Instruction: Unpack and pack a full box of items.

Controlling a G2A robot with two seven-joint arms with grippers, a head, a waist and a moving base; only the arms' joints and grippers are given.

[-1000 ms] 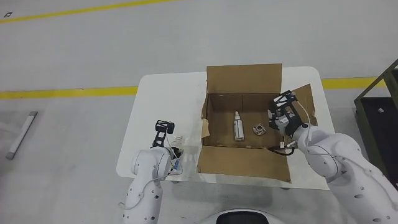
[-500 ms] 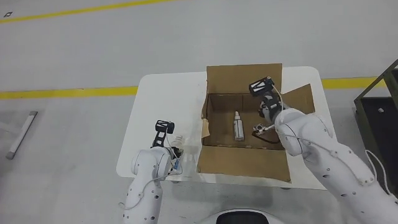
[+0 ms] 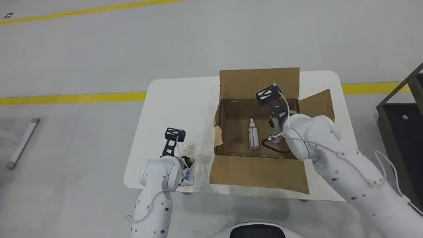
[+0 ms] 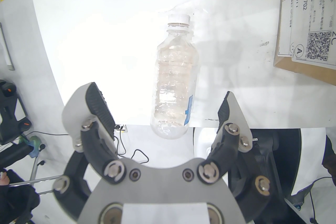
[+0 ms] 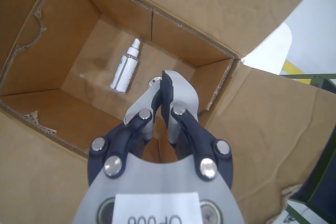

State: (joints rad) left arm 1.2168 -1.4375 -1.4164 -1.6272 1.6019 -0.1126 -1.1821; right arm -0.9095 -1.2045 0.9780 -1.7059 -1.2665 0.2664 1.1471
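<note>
Hard to make out:
- Small round metal piece [image 5: 152, 82] on the box floor. In the right wrist view it is mostly covered by the right gripper [image 5: 163, 87], with only a shiny rim showing. What kind of part it is, I cannot tell.
- Right gripper hangs inside the cardboard box [image 3: 258, 79], above the floor on the side nearer its own arm. Fingers pressed shut together, nothing seen between the pads.
- Near wall of the box is cut off behind the arm in the top view.
- Clear plastic bottle [image 4: 174, 86] lies on the white worktop [image 3: 178, 99] outside the box, white cap pointing away from the left gripper [image 4: 168, 107]. Its base end overlaps the worktop's near edge; whether it really overhangs is unclear.
- Printed label [image 4: 307, 33] on the outside of the box wall, partly out of frame in the left wrist view.

Counts:
- Boxes: one, open, all four flaps folded outward, standing on the worktop.
- Things inside the box: two. One white spray bottle [image 5: 125, 66] lying flat near the middle of the floor, and the metal piece just beside it, apart from it.
- Things outside the box: one, the clear bottle, near the box's label side but not touching it.
- Grippers: two. The left one hovers over the clear bottle with fingers spread wide, one on either side of its base end, neither touching it.
</note>
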